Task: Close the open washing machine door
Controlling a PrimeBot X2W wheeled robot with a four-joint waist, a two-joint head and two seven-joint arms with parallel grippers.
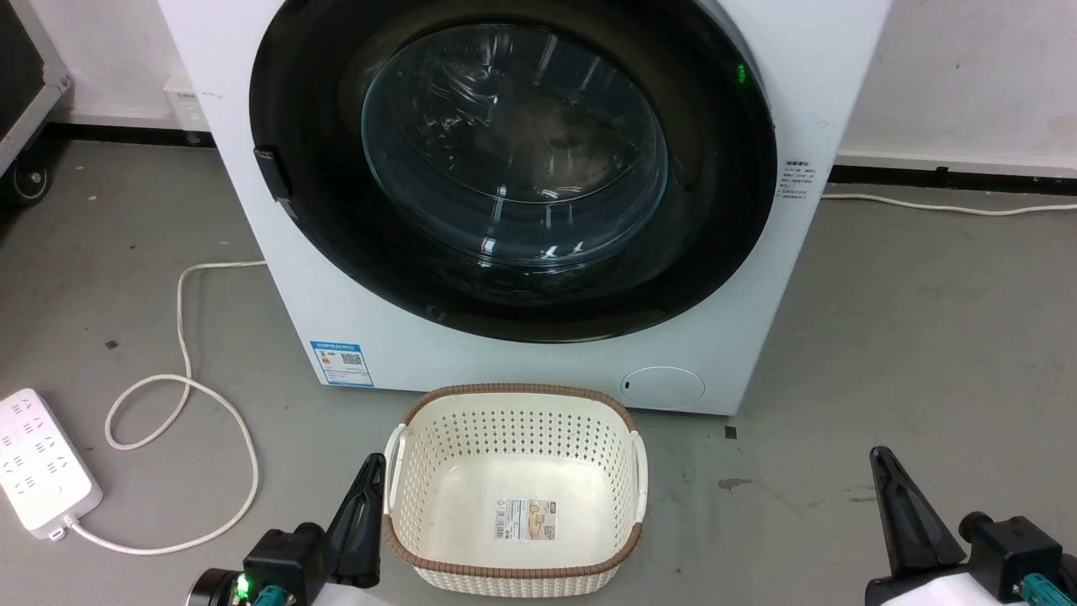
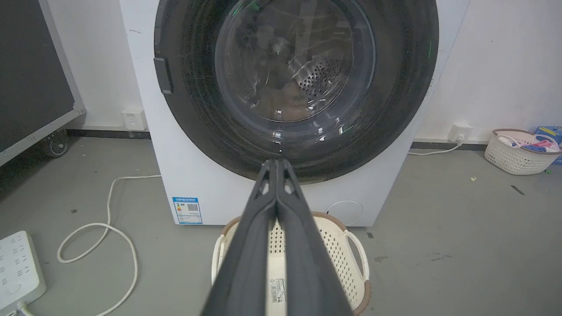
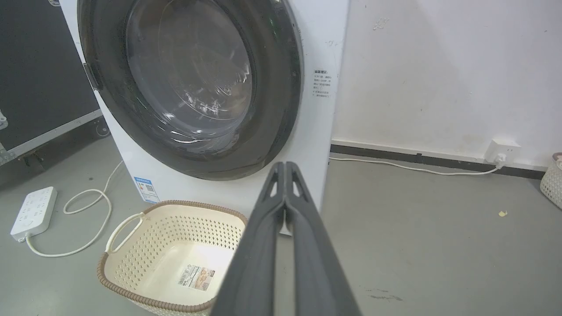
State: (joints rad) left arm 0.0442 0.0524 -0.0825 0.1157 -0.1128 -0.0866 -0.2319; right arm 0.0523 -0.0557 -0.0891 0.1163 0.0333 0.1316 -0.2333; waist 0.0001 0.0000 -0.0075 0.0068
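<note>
The white washing machine stands ahead on the grey floor. Its washing machine door, with a glossy black rim and a bulging glass window, lies flat against the machine's front, latch side at the left. My left gripper sits low at the lower left, fingers pressed together, holding nothing. My right gripper is at the lower right, also shut and empty. The left wrist view has the shut left gripper pointing at the door's lower rim from a distance. In the right wrist view the right gripper points at the lower right part of the machine's front.
An empty cream basket sits on the floor just before the machine, between my grippers. A white power strip and its looped cable lie at the left. A black wheeled case stands far left, another basket far right.
</note>
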